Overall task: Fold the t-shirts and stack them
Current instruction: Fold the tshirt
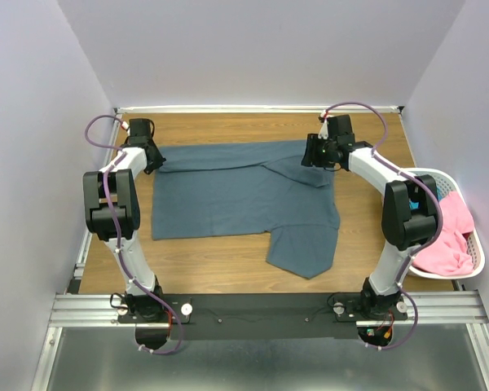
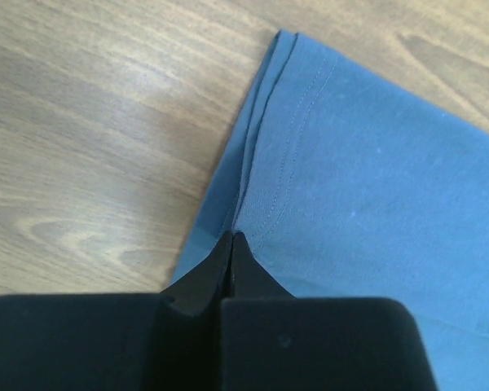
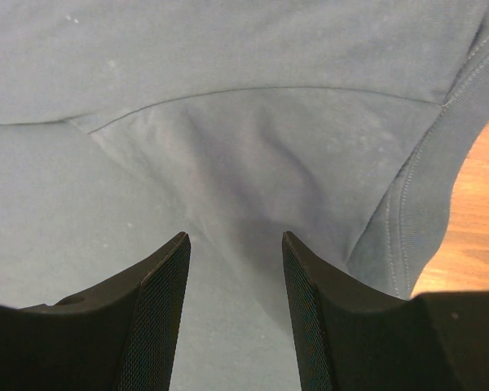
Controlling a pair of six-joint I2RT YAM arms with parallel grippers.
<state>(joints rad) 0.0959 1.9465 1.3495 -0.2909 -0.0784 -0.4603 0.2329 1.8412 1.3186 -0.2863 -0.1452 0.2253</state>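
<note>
A slate blue-grey t-shirt [image 1: 236, 199] lies spread on the wooden table, its far part folded over and one sleeve pointing toward the near edge. My left gripper [image 1: 156, 160] is at the shirt's far left corner. In the left wrist view it [image 2: 232, 236] is shut on the hemmed edge of the shirt [image 2: 375, 179]. My right gripper [image 1: 314, 155] is over the shirt's far right part. In the right wrist view it [image 3: 235, 240] is open, with the cloth [image 3: 228, 138] lying between its fingers. A pink t-shirt [image 1: 448, 236] lies bunched in the basket. A bit of a teal shirt shows in the basket, behind the right arm.
A white slotted plastic basket [image 1: 478, 259] stands at the table's right edge beside the right arm. Bare wood [image 1: 220, 261] shows in front of the shirt and along the back. Lilac walls close the table on three sides.
</note>
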